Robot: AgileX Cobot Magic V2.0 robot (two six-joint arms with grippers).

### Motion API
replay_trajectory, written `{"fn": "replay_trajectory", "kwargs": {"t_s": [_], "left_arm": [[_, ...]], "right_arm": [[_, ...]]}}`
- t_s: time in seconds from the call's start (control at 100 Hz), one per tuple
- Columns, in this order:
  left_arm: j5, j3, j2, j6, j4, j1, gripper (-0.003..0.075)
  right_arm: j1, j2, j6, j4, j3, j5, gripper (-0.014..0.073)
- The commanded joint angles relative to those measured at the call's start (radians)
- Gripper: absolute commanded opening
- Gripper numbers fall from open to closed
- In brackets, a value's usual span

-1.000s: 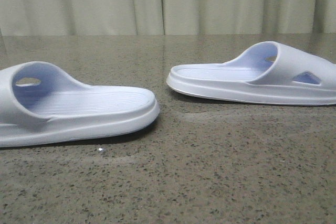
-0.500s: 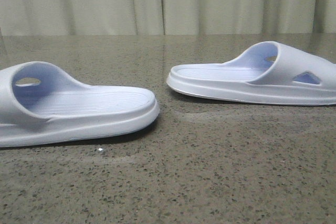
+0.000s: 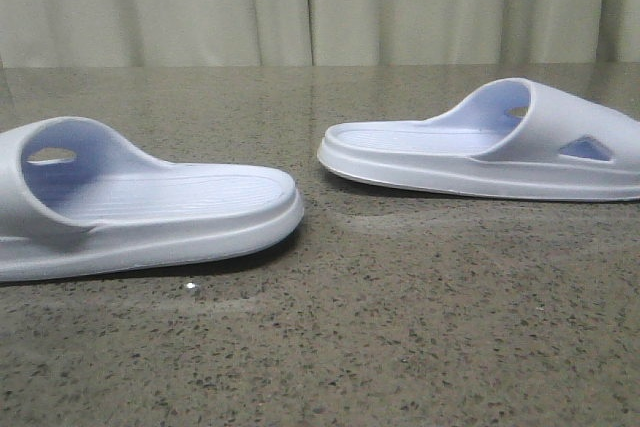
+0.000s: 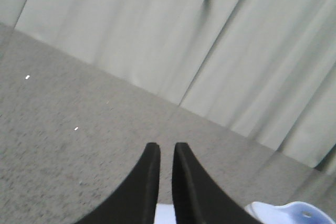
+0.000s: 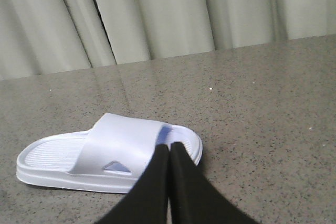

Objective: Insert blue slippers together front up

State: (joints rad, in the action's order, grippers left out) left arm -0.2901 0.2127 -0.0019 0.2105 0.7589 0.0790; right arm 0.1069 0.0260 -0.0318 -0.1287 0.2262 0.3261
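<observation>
**Both grippers closed and empty, slippers flat on the table**

On my front camera the two blue slippers sit soles down on the speckled stone table (image 3: 400, 347), well apart. The left slipper (image 3: 150, 207) lies nearer, its heel end pointing right. The right slipper (image 3: 480, 152) sits farther back, its heel end pointing left, with a triangular cutout showing in its strap.

My left gripper (image 4: 166, 153) has its jaws nearly together, only a thin slit between the black fingers, nothing gripped. My right gripper (image 5: 169, 150) is pressed fully closed and carries nothing; the right slipper (image 5: 105, 153) lies just beyond its tips. A pale curtain (image 3: 320, 2) hangs behind.
</observation>
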Motion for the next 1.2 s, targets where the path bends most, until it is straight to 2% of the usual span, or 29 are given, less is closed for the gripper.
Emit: {"fn": "replay_trajectory", "kwargs": {"t_s": [0.0, 0.24, 0.48, 0.53, 0.6, 0.65, 0.77, 0.84, 0.91, 1.06, 1.19], "left_arm": [[-0.007, 0.112, 0.055, -0.009, 0.003, 0.007, 0.0015], [-0.18, 0.261, 0.304, -0.009, -0.002, 0.007, 0.0015], [-0.211, 0.278, 0.462, 0.004, 0.023, 0.007, 0.0026], [-0.218, 0.278, 0.472, 0.015, 0.027, 0.007, 0.0057], [-0.22, 0.278, 0.474, 0.031, 0.042, 0.007, 0.0142], [-0.222, 0.278, 0.474, 0.031, 0.045, 0.007, 0.0223], [-0.222, 0.278, 0.474, 0.031, 0.066, 0.007, 0.0478], [-0.224, 0.278, 0.474, 0.031, 0.091, 0.007, 0.0571], [-0.222, 0.275, 0.474, 0.019, 0.091, 0.007, 0.0583], [-0.111, 0.242, 0.474, -0.141, 0.091, 0.007, 0.058], [-0.047, 0.221, 0.481, -0.167, 0.088, 0.007, 0.058]], "right_arm": [[-0.006, 0.076, 0.004, -0.006, 0.129, 0.044, -0.0106], [-0.006, 0.274, 0.004, -0.037, 0.342, 0.26, -0.0106], [-0.006, 0.375, 0.004, -0.087, 0.371, 0.271, -0.0089], [-0.006, 0.383, 0.004, -0.087, 0.371, 0.276, -0.0053], [-0.006, 0.389, 0.004, -0.087, 0.371, 0.278, 0.0038], [-0.006, 0.389, 0.004, -0.087, 0.371, 0.274, 0.0125], [-0.006, 0.389, 0.004, -0.087, 0.371, 0.243, 0.036], [-0.006, 0.389, 0.004, -0.087, 0.371, 0.224, 0.0423], [-0.006, 0.389, 0.004, -0.087, 0.371, 0.214, 0.0426], [-0.006, 0.389, 0.004, -0.087, 0.371, 0.209, 0.0425], [-0.006, 0.389, 0.004, -0.087, 0.371, 0.209, 0.0425]]}}
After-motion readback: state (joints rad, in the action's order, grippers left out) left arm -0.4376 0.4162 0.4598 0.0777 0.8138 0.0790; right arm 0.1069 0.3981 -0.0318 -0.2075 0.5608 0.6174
